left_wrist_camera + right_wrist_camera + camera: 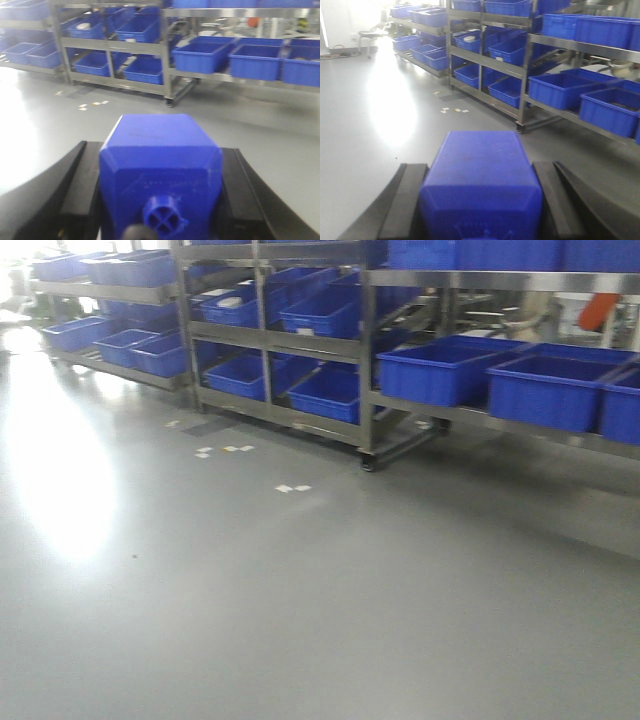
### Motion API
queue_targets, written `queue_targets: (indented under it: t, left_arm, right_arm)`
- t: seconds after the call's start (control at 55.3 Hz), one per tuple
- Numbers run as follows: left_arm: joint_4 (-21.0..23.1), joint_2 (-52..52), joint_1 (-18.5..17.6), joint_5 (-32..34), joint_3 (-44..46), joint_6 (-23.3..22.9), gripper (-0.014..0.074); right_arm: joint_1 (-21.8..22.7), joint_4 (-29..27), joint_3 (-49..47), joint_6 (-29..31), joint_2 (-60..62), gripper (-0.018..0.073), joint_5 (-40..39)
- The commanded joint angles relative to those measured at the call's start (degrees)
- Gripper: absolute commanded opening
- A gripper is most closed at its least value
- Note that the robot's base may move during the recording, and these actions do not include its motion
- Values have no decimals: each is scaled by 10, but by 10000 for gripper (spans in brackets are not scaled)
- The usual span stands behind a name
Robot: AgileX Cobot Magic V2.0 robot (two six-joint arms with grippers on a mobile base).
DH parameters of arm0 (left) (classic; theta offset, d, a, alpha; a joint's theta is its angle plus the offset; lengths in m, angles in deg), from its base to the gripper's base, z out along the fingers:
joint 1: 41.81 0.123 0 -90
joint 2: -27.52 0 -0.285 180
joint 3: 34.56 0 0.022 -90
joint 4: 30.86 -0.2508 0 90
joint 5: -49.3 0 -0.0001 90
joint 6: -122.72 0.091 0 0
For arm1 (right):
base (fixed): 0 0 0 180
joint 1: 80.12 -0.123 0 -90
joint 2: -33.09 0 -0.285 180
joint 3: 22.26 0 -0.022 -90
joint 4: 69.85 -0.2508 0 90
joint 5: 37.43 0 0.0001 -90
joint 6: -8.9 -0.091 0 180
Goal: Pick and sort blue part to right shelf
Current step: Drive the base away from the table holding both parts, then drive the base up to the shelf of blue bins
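In the front-facing view, a glossy grey floor (300, 620) fills the lower frame, with a bright glare patch at the left. Small white scraps (292, 487) lie on it near the racks. A middle rack (368, 370) of stainless steel stands on castors, its tilted levels loaded with blue bins (320, 312). The right shelf (480, 281) runs off the right edge just beside it and carries larger blue bins side by side on its lower level. Neither arm shows here.

In the left wrist view, the left end effector (160, 200) is clenched on a blue part (160, 160). The part is a blocky piece with chamfered edges and a round stub with a cross in it on the near face. The black fingers (75, 190) press against both of its sides. The part is held above the floor, well apart from the right shelf, which crosses the top right of the frame.

In the right wrist view, the right end effector (480, 210) grasps a second blue part (480, 175) of much the same shape. Black fingers (555, 200) sit tight on either flank. This part also hangs over bare floor, with the racks and their bins well beyond it. The picture is soft, so finer detail on the shelf rails cannot be made out.
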Motion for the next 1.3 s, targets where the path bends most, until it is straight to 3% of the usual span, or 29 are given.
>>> queue_targets:
  t: [0.0, 1.283]
  left_arm:
    - [1, 10, -4, 52, 17, -2, 283]
    - [1, 10, -4, 52, 17, -2, 283]
  right_arm:
    - [1, 3, -17, 4, -10, 149, -57]
    - [1, 3, -17, 4, -10, 149, -57]
